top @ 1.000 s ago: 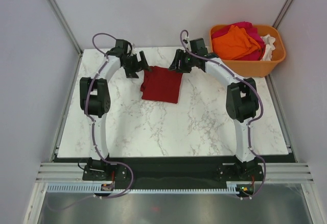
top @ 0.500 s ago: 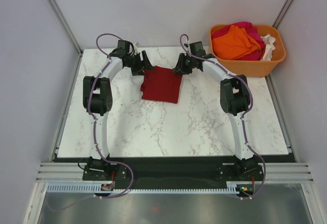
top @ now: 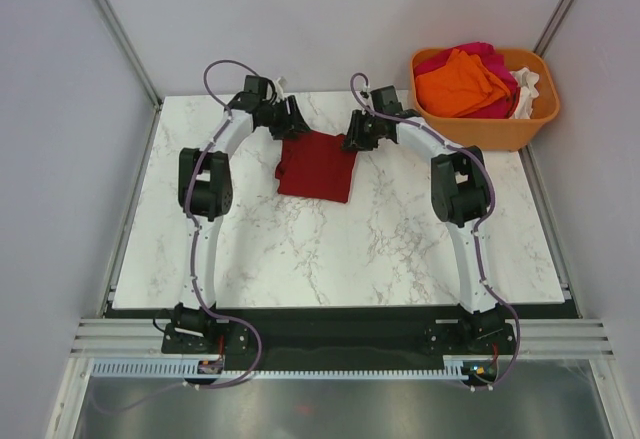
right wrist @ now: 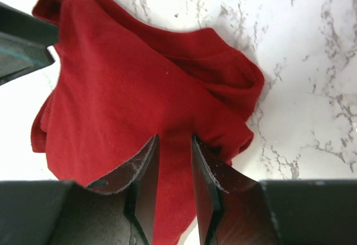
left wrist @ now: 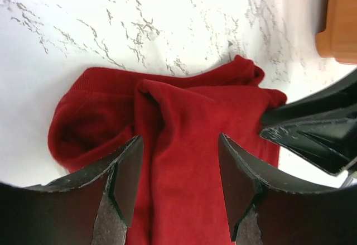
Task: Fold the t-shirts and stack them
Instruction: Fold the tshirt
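The left gripper [top: 294,122] hung with jaws apart over the far left corner of the folded dark red t-shirt [top: 318,167], which lay on the marble table [top: 300,249] near its far edge. The right gripper [top: 358,137] pinched the shirt's far right corner. More t-shirts [top: 458,84] filled the orange tub [top: 500,131].

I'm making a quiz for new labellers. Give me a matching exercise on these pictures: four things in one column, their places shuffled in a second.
Column one:
1 dark red folded cloth t-shirt
2 orange plastic tub
3 bright orange cloth t-shirt
4 white crumpled cloth

Column two:
a against the tub's right rim
b at the white marble table's far right corner
c lying on the table, near its far edge
d on top of the tub's pile

Pairs: 1-c, 2-b, 3-d, 4-a
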You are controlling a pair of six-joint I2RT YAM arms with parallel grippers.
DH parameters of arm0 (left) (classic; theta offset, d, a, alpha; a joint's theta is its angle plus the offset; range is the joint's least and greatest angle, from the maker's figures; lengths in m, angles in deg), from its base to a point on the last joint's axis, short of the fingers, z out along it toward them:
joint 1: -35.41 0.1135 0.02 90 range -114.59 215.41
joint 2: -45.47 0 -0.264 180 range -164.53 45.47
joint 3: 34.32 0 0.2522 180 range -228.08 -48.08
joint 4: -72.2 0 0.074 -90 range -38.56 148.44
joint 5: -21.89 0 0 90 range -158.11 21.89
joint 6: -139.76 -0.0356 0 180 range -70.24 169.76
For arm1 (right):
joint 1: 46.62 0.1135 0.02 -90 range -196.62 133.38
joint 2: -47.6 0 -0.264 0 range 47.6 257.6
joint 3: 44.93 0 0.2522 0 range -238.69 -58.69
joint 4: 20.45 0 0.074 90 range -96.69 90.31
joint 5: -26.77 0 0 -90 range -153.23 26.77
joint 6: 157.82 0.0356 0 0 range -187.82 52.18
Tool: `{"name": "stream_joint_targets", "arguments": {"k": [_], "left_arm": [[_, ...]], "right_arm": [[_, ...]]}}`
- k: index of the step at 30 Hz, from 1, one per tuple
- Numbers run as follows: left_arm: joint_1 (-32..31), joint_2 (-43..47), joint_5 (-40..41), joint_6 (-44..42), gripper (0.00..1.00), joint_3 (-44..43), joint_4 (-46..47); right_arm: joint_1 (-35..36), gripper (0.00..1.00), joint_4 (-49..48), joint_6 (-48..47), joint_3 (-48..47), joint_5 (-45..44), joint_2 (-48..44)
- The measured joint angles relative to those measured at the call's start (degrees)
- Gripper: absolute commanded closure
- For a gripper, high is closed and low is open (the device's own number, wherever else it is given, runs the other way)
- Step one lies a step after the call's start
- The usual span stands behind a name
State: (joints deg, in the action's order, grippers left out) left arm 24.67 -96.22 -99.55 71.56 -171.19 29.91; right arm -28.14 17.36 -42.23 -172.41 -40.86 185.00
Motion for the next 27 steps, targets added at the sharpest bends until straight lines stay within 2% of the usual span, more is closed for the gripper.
{"name": "stream_joint_targets", "arguments": {"k": [4,5,7,8,17,27], "left_arm": [[-0.5,-2.1,1.1,0.0,0.43,-1.4,0.0],[-0.6,-2.6,1.2,0.0,0.6,-1.7,-0.1],[-0.8,-3.7,1.0,0.1,0.79,-2.9,-0.1],[-0.9,-4.1,0.9,0.2,0.97,-3.5,0.0],[-1.6,-4.6,1.3,0.0,0.98,-3.7,0.4],[-0.5,3.7,4.0,0.0,0.98,0.9,0.2]], "right_arm": [[-0.5,0.63,0.1,-0.4,1.5,0.0,-1.1],[-0.7,0.63,0.0,-0.4,1.8,0.0,-1.4],[-1.1,0.63,0.0,-0.5,2.3,0.0,-2.1],[-1.3,0.63,0.0,-0.5,2.6,0.0,-2.5],[-1.9,0.63,-0.4,-0.5,4.1,0.0,-4.3],[-1.8,0.63,-1.4,0.3,4.1,0.6,-4.3]]}}
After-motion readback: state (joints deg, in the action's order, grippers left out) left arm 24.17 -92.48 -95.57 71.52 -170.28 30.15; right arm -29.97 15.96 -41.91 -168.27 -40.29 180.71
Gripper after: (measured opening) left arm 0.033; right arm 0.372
